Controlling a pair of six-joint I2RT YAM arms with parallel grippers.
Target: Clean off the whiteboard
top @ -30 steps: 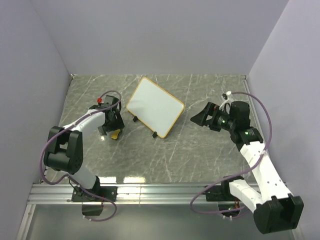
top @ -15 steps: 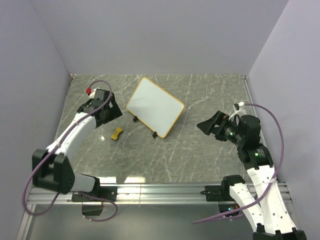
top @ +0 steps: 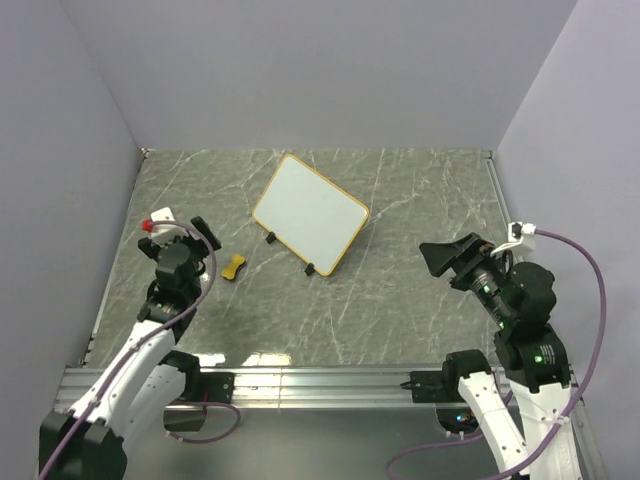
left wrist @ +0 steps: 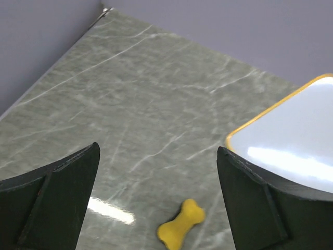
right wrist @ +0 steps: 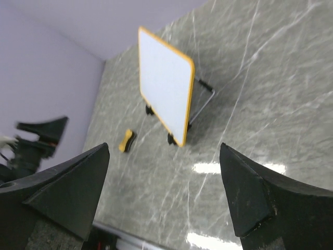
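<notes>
Both the left gripper and right gripper are being held wide and empty up on either side, the whiteboard at centre seemingly being judged clean.

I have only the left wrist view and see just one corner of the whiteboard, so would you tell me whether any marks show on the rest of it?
Observer: In the top view the whole face of the whiteboard looks plain white, with no marks I can make out.
Operator: Thank you. How is it held up?
Observer: The right wrist view shows two black feet under its lower edge and a wire stand behind it.
Operator: And where is the right gripper?
Observer: The right gripper is open and empty, to the right of the board in the top view and not touching it.
</notes>
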